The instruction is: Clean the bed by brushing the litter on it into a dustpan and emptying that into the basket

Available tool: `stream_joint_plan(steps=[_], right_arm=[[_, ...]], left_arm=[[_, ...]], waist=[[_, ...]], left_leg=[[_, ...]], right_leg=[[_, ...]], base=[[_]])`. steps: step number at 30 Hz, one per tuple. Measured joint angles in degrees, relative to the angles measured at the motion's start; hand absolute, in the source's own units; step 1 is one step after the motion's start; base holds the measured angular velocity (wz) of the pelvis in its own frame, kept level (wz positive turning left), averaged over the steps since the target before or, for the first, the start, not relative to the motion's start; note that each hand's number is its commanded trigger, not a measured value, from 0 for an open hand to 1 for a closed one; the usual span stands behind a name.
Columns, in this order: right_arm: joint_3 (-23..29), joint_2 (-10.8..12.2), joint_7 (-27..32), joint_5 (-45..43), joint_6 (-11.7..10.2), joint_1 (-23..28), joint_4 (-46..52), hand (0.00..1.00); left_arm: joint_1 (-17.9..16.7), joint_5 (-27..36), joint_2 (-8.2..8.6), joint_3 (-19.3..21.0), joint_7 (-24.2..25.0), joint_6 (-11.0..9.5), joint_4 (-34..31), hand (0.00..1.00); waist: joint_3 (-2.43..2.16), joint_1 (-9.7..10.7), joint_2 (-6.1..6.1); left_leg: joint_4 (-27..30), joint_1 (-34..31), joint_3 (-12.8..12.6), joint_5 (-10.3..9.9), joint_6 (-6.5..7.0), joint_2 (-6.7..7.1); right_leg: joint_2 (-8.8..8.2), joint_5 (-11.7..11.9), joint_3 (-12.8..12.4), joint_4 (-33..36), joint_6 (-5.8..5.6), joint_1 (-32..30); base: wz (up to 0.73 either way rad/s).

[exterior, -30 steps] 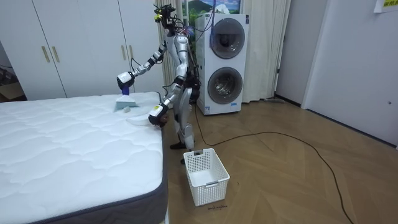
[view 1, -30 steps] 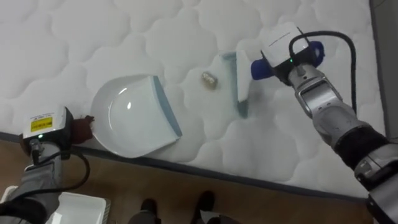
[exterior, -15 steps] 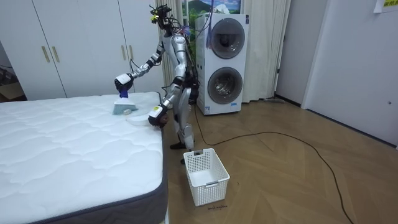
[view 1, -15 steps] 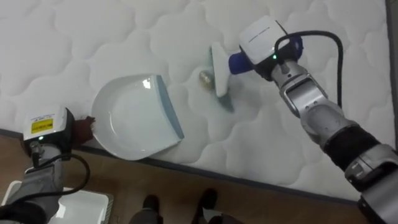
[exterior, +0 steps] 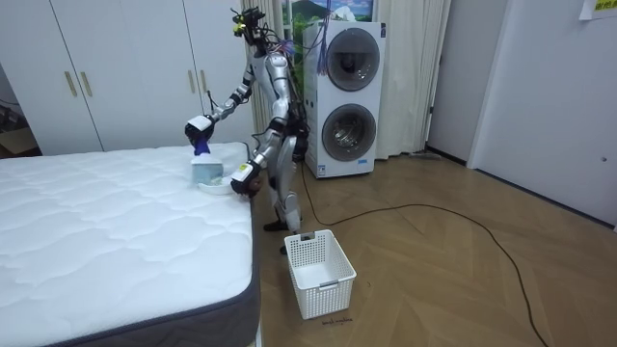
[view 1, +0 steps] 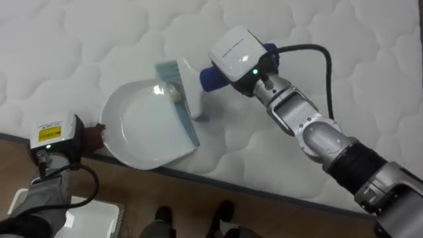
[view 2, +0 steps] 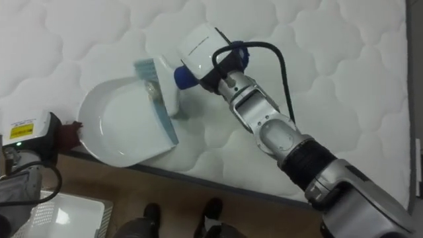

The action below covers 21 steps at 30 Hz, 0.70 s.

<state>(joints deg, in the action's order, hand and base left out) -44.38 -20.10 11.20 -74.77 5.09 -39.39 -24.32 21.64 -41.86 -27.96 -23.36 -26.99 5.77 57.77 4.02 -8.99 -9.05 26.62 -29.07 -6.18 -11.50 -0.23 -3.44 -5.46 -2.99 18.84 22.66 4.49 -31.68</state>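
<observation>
stood on the wooden floor [exterior: 434,260] at the side of the bed [exterior: 116,222], near its corner, with two stacked washing machines [exterior: 347,96] close behind and white wardrobes [exterior: 125,67] beyond the bed. had a white slatted basket [exterior: 318,273] on the floor beside the bed, a little way from the feet.

reached the right arm out over the white quilted mattress. gripped a brush [view 1: 188,89] in the right hand [view 1: 246,65], wrapped round the blue handle, with a stub of that handle sticking out toward the brush head. had the brush head, pale bristles and white back, right at the blue-grey lip of a white dustpan [view 1: 135,129] and partly over it. showed a small beige scrap [view 1: 175,93] on that lip, just beside the bristles, at the very mouth of the pan.

had the dustpan lying flat on the mattress, close along the edge nearest the body, mouth turned toward the brush. held the left hand [view 1: 56,135] at the dustpan's back end, by a dark reddish part at the bed's edge; could not tell whether closed there or not.
</observation>
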Motion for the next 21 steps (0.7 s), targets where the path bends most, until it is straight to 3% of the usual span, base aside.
stream_joint_plan(steps=[4,6,11,15,21], right_arm=[[-1.62,0.36,-0.68,4.91,-3.07,0.05,2.27,1.0],[-1.73,1.74,-1.9,7.32,-5.45,0.14,3.33,1.0],[-1.75,3.26,-4.3,10.31,-8.32,0.46,7.17,1.0],[-1.75,4.33,-4.99,11.98,-10.93,0.73,7.78,1.0],[-1.74,4.16,-5.91,11.98,-12.06,2.07,7.76,1.0]], left_arm=[[-0.11,-0.02,0.09,-0.9,-0.2,-1.34,1.76,1.0],[-0.52,-0.01,0.14,-0.87,-0.1,-2.28,2.74,1.0],[-0.53,-0.03,0.46,-0.8,-0.04,-3.47,3.09,1.0],[-0.51,-0.31,0.5,-0.89,0.0,-3.9,4.0,1.0],[-0.68,-0.48,1.53,-0.61,0.02,-3.87,4.72,1.0]], waist=[[-0.02,-0.97,0.05],[-0.02,-0.98,0.04],[-0.06,-1.38,0.0],[-0.35,-1.87,-0.07],[-0.59,-2.38,0.08]], left_leg=[[0.11,0.39,0.05,0.0,0.0,0.05],[0.03,0.39,0.23,-0.03,0.01,0.12],[0.82,-0.64,0.24,-0.16,0.2,0.18],[1.19,-1.0,0.34,-0.16,0.21,0.21],[2.09,-1.11,0.96,-0.14,0.21,0.22]], right_leg=[[-0.08,-0.01,-0.04,0.19,0.01,0.31],[-0.23,-0.05,0.05,0.49,0.07,0.39],[-0.39,-0.05,-0.03,0.56,0.15,-0.18],[-0.44,-0.11,-0.19,1.0,0.13,-0.55],[-0.42,-0.31,0.0,1.32,0.17,-0.09]], base=[[-0.01],[0.06],[0.03],[0.01],[0.03]])
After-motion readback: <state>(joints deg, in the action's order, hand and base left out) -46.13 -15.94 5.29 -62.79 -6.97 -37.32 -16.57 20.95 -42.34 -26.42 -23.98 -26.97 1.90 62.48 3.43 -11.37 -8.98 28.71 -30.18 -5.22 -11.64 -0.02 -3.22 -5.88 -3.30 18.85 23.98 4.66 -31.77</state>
